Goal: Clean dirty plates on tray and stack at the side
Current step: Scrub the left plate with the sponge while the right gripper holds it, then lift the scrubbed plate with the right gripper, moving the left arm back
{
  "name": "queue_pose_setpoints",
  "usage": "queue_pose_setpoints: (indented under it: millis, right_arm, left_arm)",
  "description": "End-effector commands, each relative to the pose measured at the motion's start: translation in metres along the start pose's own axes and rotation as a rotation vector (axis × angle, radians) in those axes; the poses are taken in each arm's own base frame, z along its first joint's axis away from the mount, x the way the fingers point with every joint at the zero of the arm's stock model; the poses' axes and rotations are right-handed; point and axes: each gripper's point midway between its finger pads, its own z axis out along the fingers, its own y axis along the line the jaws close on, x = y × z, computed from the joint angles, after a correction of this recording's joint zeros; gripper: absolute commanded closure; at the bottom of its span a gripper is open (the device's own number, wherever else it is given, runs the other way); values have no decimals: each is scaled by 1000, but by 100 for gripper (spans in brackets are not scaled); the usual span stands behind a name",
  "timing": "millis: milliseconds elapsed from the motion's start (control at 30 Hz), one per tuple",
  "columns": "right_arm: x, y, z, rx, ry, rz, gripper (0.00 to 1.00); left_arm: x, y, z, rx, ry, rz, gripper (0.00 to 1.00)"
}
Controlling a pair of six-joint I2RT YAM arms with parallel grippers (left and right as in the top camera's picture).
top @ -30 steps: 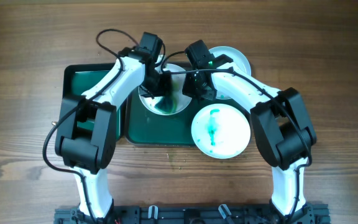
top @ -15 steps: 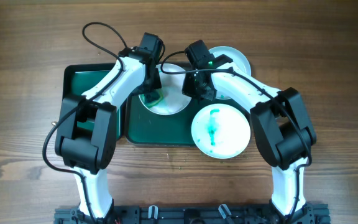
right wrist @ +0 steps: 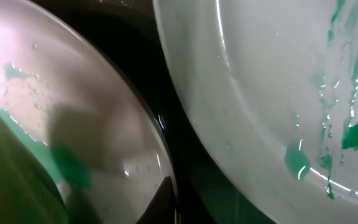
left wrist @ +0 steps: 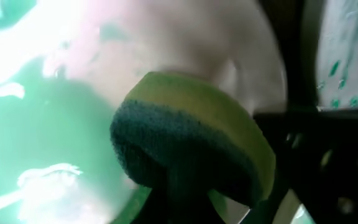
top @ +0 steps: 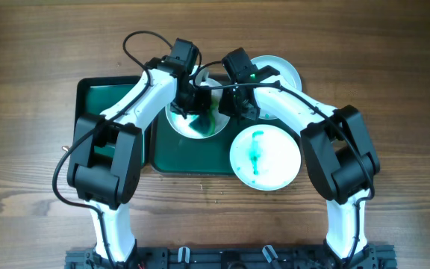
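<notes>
A white plate (top: 200, 123) with green smears lies on the dark green tray (top: 189, 158). My left gripper (top: 191, 103) is shut on a yellow-green sponge (left wrist: 191, 130) and presses it on that plate (left wrist: 185, 37). My right gripper (top: 236, 106) is at the plate's right rim; one dark finger (right wrist: 188, 202) lies on the inside of the rim (right wrist: 73, 112), gripping it. A second white plate (top: 265, 157) with a green smear sits at the tray's right front and also shows in the right wrist view (right wrist: 260, 74). A pale blue plate (top: 281, 71) lies behind the right arm.
A smaller dark green black-rimmed bin (top: 99, 93) stands left of the tray, partly under my left arm. Bare wooden table (top: 394, 90) surrounds everything. Both arms crowd together over the tray's back half.
My left gripper swept the sponge left across the plate, then back right. The green smear on the plate shifted with it. The right arm and the other two plates have not moved.
</notes>
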Motion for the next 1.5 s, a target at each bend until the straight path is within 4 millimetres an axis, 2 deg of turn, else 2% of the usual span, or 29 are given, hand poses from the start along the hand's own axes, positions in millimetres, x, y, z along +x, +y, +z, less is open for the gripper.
queue_pose_setpoints:
  millis: [0,100,167,233,333,467,533,567,600,633,667,733,833,867,900,1000,1067,1133,1300,1467]
  right_arm:
    - [7,-25,16,92,17,2,96]
    - [7,-26,16,92,17,1,96]
    - [7,-25,16,91,17,-10,96]
    - [7,-25,16,91,16,-13,96]
    - [7,-25,16,90,16,-13,96]
    - [7,-25,16,89,16,-16,96]
    - [8,-24,16,86,20,-16,96]
    - [8,-24,16,84,21,-16,96]
    - [8,-24,16,84,21,-16,96]
    - [8,-24,16,84,21,-16,96]
    - [8,-24,16,84,21,-16,96]
    - [8,-24,16,84,22,-17,96]
    - [9,-24,16,81,25,-20,96]
    - [8,-24,16,82,24,-20,96]
    - [8,-24,16,82,25,-24,96]
    - [8,-24,16,82,25,-24,96]
    - [8,-24,16,82,25,-25,96]
    - [9,-23,16,78,27,-40,96]
    - [9,-23,16,78,27,-42,96]
    - [9,-23,16,78,28,-46,96]
  left_arm:
    - [-20,23,0,-134,-95,-40,96]
    - [-42,58,-12,-338,-229,-153,96]
    - [-48,80,-23,-462,-300,-237,96]
    - [-46,92,-30,-533,-326,-296,96]
    - [-29,92,-26,-537,-256,-308,96]
    - [10,70,-12,-413,-51,-307,96]
    - [25,45,-4,-265,53,-243,96]
    - [31,24,0,-143,104,-179,96]
    - [35,2,1,-10,142,-112,96]
    - [37,-12,0,74,158,-70,96]
    - [37,-22,-1,133,162,-40,96]
    - [29,-26,-1,154,129,-25,96]
    - [7,-16,2,95,36,2,96]
    - [-2,-7,3,35,-7,2,96]
    - [-17,15,2,-92,-81,-45,96]
    - [-38,50,-8,-301,-201,-129,96]
    - [-45,76,-20,-450,-269,-184,96]
    - [-44,92,-30,-543,-299,-231,96]
    - [-34,97,-48,-578,-265,-293,96]
    - [-27,63,-77,-445,-200,-287,96]
